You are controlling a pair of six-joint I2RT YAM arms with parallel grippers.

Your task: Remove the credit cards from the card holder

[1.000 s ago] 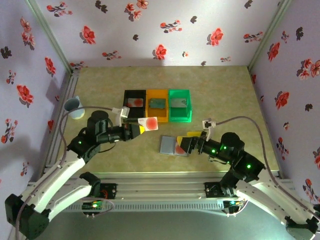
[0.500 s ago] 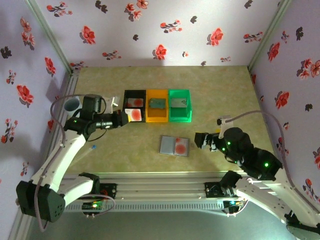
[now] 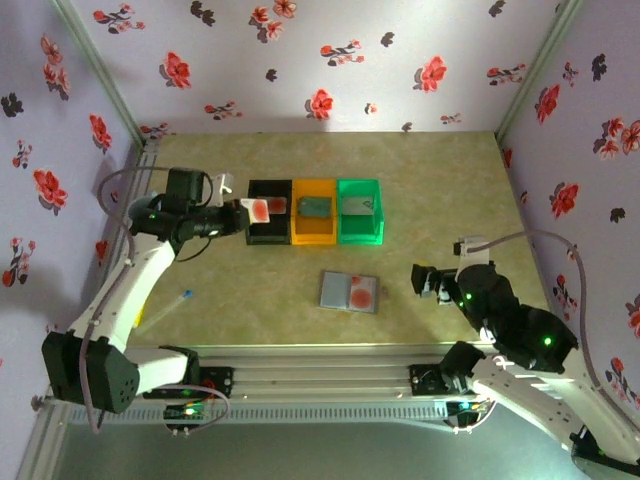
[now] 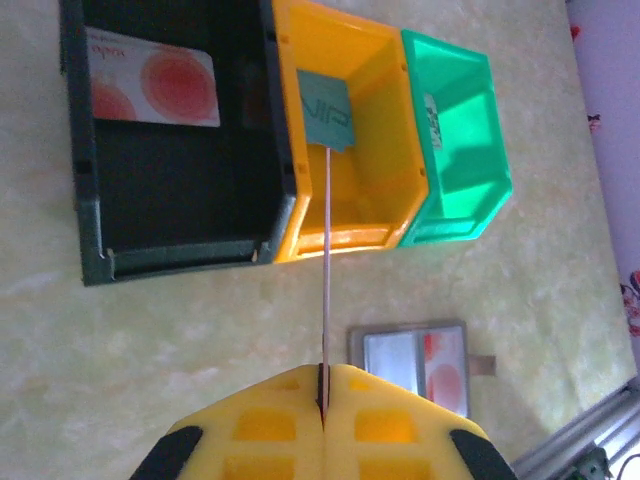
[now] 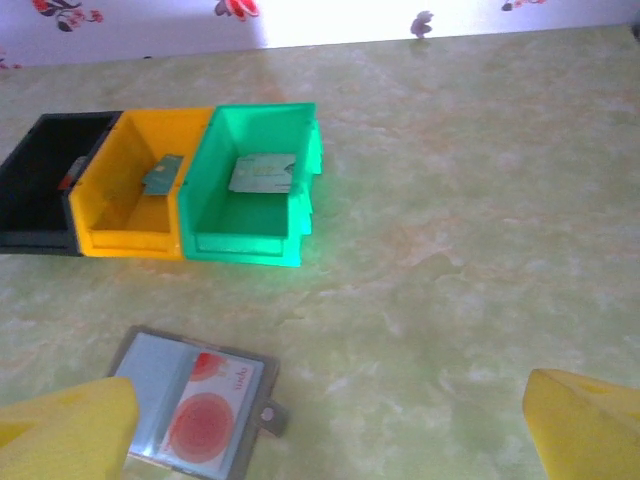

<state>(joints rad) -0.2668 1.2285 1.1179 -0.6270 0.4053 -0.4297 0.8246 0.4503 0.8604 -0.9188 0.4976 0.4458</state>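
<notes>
The card holder [image 3: 349, 291] lies open on the table, and a white credit card with a red circle [image 5: 205, 415] sits in its right pocket. My left gripper [image 3: 245, 210] is shut on another white card with a red mark [image 3: 260, 209], held over the black bin [image 3: 266, 232]. In the left wrist view that card [image 4: 326, 260] shows edge-on between the yellow fingers [image 4: 380, 420]. A similar card [image 4: 150, 85] lies inside the black bin [image 4: 170, 200]. My right gripper [image 3: 422, 280] stands open and empty, to the right of the holder [image 5: 150, 380].
An orange bin [image 3: 313, 232] holds a grey-green card [image 4: 325, 110], and a green bin [image 3: 360, 233] holds a silvery card [image 5: 262, 172]. A small blue-tipped stick [image 3: 186, 296] lies on the left of the table. Flowered walls close three sides.
My left gripper carried the white card from beside the holder up and left to above the black bin. My right gripper drew back to the right, away from the holder.
</notes>
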